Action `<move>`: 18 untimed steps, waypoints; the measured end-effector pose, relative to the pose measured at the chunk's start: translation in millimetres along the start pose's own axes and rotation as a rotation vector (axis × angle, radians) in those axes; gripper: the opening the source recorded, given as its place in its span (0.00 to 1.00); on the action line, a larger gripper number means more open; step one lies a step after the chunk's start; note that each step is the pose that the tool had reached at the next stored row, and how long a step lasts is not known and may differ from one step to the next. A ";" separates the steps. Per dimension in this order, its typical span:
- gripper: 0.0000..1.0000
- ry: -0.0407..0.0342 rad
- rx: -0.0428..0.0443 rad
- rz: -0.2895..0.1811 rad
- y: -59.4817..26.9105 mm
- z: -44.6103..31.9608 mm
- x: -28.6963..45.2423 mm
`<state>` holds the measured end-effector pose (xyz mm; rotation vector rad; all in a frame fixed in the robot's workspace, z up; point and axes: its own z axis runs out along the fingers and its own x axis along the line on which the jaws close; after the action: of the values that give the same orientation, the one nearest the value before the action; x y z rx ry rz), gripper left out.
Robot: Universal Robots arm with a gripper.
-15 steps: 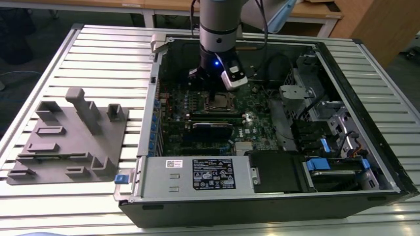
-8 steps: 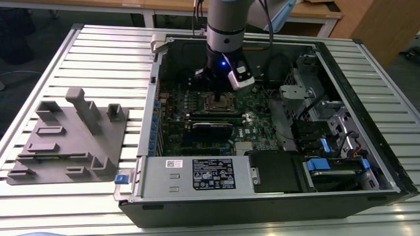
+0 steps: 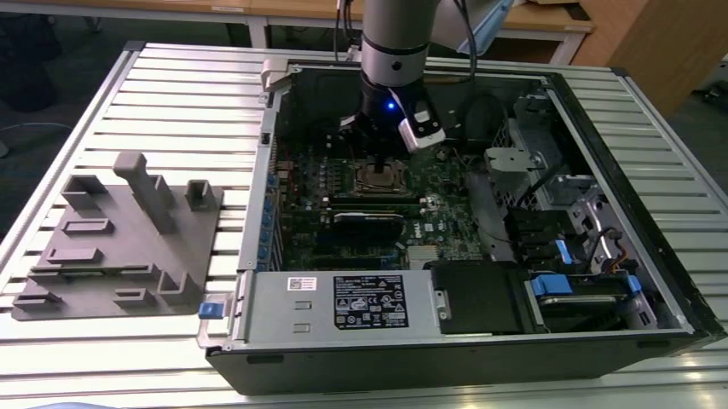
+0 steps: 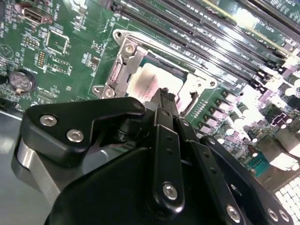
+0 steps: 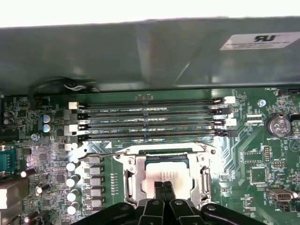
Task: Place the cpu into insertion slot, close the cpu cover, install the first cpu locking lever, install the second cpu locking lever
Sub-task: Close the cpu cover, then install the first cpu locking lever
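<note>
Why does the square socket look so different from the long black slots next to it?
The insertion slot is square with a silvery rim; the long slots are narrow and black. The insertion slot holds the pale cpu, under the end effector; the long slots look empty. Both sit on the green board.

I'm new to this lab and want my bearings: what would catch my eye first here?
A robot arm reaches down into the open computer case mid-table, its gripper shut over the cpu on the green motherboard. A grey moulded fixture lies at the exterior view's left.
</note>
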<state>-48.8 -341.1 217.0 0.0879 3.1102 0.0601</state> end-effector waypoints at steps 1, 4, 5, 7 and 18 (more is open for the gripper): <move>0.11 0.0000 0.0000 0.000 0.0 0.0 -0.5; 0.11 -0.0001 0.0000 0.000 0.1 0.1 -1.4; 0.11 0.0000 0.0001 0.000 0.1 0.0 -2.2; 0.11 0.0000 0.0001 0.000 0.1 0.0 -2.3; 0.11 0.0000 0.0000 0.000 0.2 -3.0 -2.3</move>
<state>-46.6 -341.1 220.0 0.0879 3.1102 0.0601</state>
